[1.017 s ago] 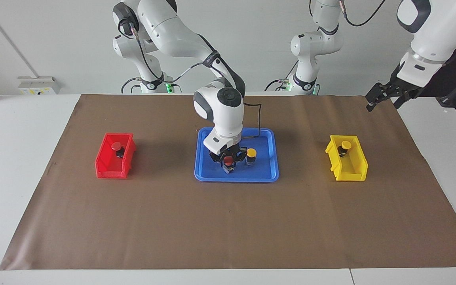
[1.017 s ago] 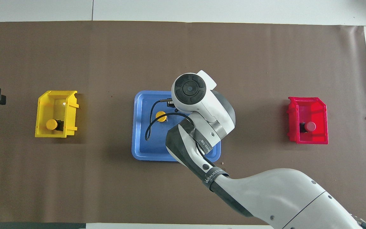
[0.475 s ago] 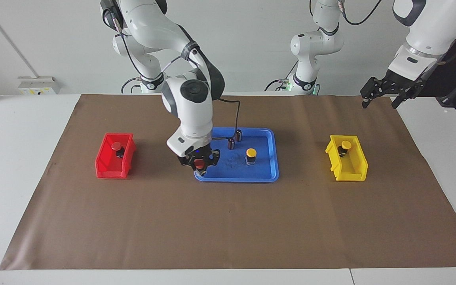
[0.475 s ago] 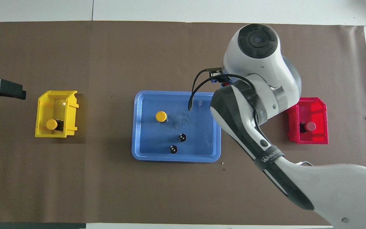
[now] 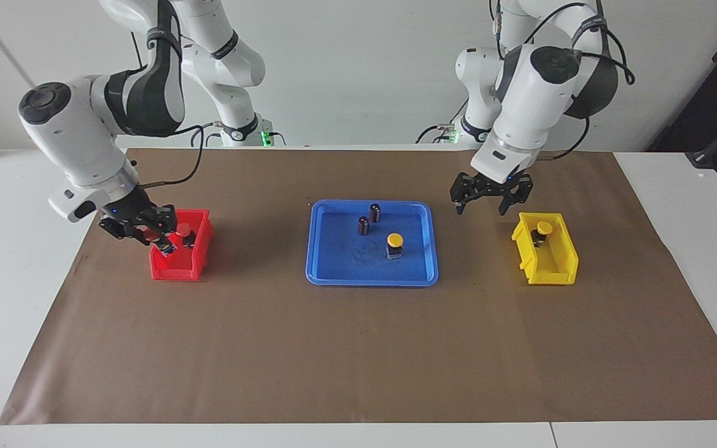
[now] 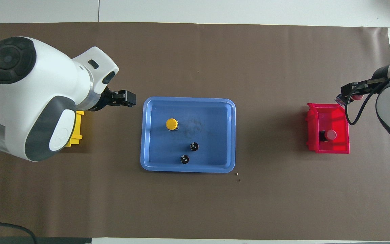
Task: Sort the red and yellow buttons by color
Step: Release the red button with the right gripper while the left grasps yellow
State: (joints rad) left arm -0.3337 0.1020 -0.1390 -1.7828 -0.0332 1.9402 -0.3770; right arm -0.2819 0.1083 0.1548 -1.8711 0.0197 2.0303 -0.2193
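My right gripper [image 5: 154, 239] is shut on a red button [image 6: 357, 97] and holds it over the rim of the red bin [image 5: 178, 269], where another red button [image 5: 182, 229] sits. One yellow button [image 5: 394, 241] stands in the blue tray [image 5: 372, 277]; it also shows in the overhead view [image 6: 171, 124]. Another yellow button [image 5: 543, 228] sits in the yellow bin [image 5: 548, 267]. My left gripper [image 5: 482, 206] is open and empty in the air, over the mat between the tray and the yellow bin.
Two small dark cylinders [image 5: 374, 213] [image 5: 363, 225] stand in the tray, nearer to the robots than the yellow button. A brown mat [image 5: 358, 348] covers the table. In the overhead view the left arm hides most of the yellow bin [image 6: 74, 130].
My right gripper lifted the red button from the tray and carried it to the red bin. My left gripper came in from the table's end to beside the yellow bin.
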